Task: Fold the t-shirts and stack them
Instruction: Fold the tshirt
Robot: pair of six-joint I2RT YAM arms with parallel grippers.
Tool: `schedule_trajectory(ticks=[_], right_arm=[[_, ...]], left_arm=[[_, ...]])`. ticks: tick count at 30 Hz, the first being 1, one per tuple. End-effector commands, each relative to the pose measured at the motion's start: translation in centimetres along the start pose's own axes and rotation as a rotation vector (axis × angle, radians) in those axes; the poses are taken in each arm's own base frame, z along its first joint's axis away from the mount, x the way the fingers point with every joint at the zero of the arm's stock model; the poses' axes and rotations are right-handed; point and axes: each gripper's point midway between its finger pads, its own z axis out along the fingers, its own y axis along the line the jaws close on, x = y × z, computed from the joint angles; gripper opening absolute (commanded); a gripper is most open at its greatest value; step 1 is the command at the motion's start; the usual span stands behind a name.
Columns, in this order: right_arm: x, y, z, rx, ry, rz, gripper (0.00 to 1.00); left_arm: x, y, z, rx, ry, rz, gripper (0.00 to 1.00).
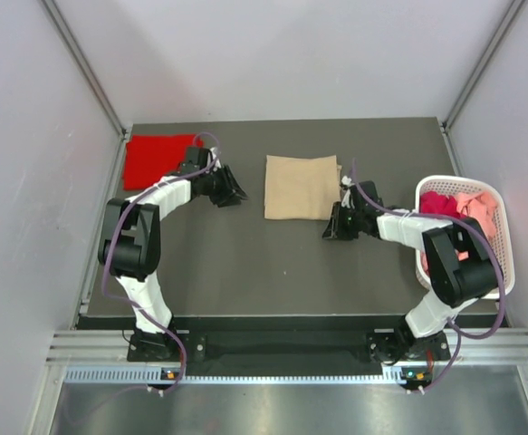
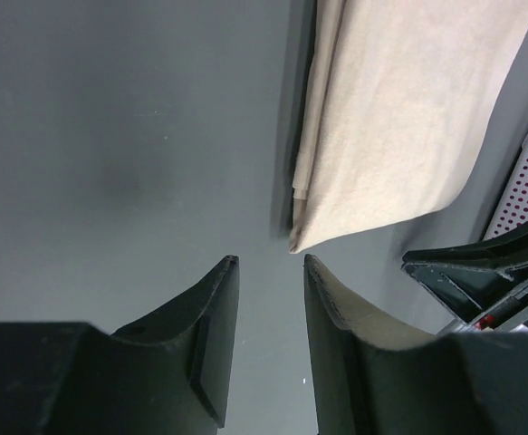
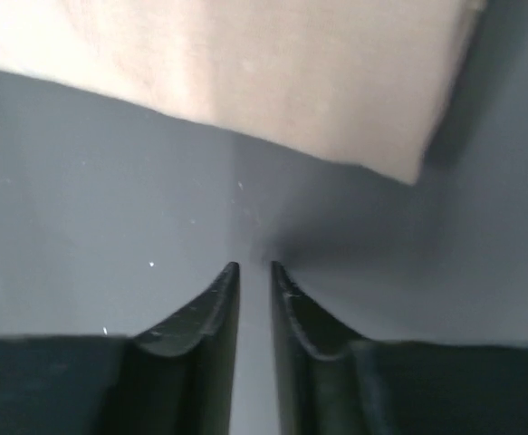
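While the folded tan t-shirt (image 1: 302, 187) lies central on the tabletop (image 1: 245, 263) and the red t-shirt (image 1: 158, 159) far left, the left claw (image 2: 270, 261) stands spread, empty; the right claw (image 3: 254, 265) is barely parted, empty.

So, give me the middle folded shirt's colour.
Plain tan; the folded shirt shows best in the top view.

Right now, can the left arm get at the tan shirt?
Probably yes: only bare table lies between the left gripper and the corner of the tan shirt, and its jaws stand apart. The right gripper sits aside.
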Motion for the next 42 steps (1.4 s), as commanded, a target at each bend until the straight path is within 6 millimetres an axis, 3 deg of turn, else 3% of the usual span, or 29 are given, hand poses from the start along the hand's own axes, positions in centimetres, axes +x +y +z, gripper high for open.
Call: schedule_trajectory(ticks=[1, 3, 4, 6, 8, 9, 10, 11, 12, 13, 14, 15, 16, 21, 26, 32, 37, 42], right_arm=[[-4.0, 1.3, -2.4, -0.003, -0.101, -0.028, 0.24], [-6.0, 0.3, -2.8, 0.023, -0.124, -0.027, 0.28], [-8.6, 0.8, -3.4, 0.012, -0.17, -0.038, 0.31], [-11.7, -0.3, -3.6, 0.01, -0.216, -0.044, 0.32], [-15.7, 0.0, -4.5, -0.025, -0.292, -0.067, 0.31], [-16.5, -0.5, -3.7, -0.031, -0.294, -0.069, 0.31], [-19.1, 0.3, -4.1, -0.06, -0.345, -0.098, 0.32], [-19.9, 0.7, -3.8, -0.095, -0.339, -0.12, 0.31], [-20.2, -0.4, -2.1, -0.084, -0.311, -0.13, 0.32], [-22.2, 0.1, -2.3, -0.091, -0.337, -0.155, 0.32], [-22.9, 0.0, -1.8, -0.095, -0.339, -0.167, 0.31], [-22.8, -1.0, -0.1, -0.085, -0.311, -0.162, 0.31], [-24.3, -0.7, -0.1, -0.091, -0.337, -0.173, 0.31], [-26.5, -1.8, 2.7, -0.098, -0.351, -0.168, 0.32], [-26.9, -2.8, 4.9, -0.101, -0.335, -0.162, 0.35], [-27.4, -3.4, 5.2, -0.074, -0.339, -0.172, 0.37], [-28.3, -3.7, 3.9, -0.048, -0.39, -0.168, 0.38], [-29.2, -4.0, 3.9, -0.058, -0.411, -0.15, 0.47]], left_arm=[[-1.4, -1.4, -0.2, 0.064, -0.042, 0.05, 0.4], [-1.1, -1.7, 0.4, 0.101, -0.016, 0.051, 0.41], [-1.1, -1.7, 0.9, 0.113, -0.005, 0.049, 0.41], [-1.1, -2.6, 1.2, 0.173, 0.004, 0.054, 0.41], [-1.5, -2.9, 1.8, 0.2, 0.001, 0.06, 0.41], [-1.7, -2.9, 2.0, 0.204, 0.002, 0.06, 0.41], [-2.1, -3.0, 2.4, 0.21, -0.001, 0.066, 0.41], [-2.4, -3.2, 2.7, 0.217, -0.004, 0.074, 0.41], [-2.7, -3.3, 2.9, 0.224, -0.005, 0.077, 0.41], [-3.3, -3.5, 3.4, 0.237, -0.005, 0.084, 0.41], [-3.5, -3.6, 3.7, 0.243, -0.005, 0.083, 0.41], [-4.0, -4.0, 3.9, 0.255, -0.015, 0.082, 0.41], [-4.3, -4.0, 4.4, 0.26, -0.013, 0.078, 0.42], [-5.6, -3.9, 6.0, 0.261, -0.023, 0.066, 0.42], [-6.2, -3.5, 7.3, 0.263, -0.022, 0.063, 0.42], [-6.9, -3.6, 8.1, 0.279, -0.037, 0.081, 0.42], [-7.0, -3.6, 8.7, 0.289, -0.03, 0.08, 0.42], [-6.9, -3.6, 9.5, 0.286, -0.025, 0.078, 0.41]])
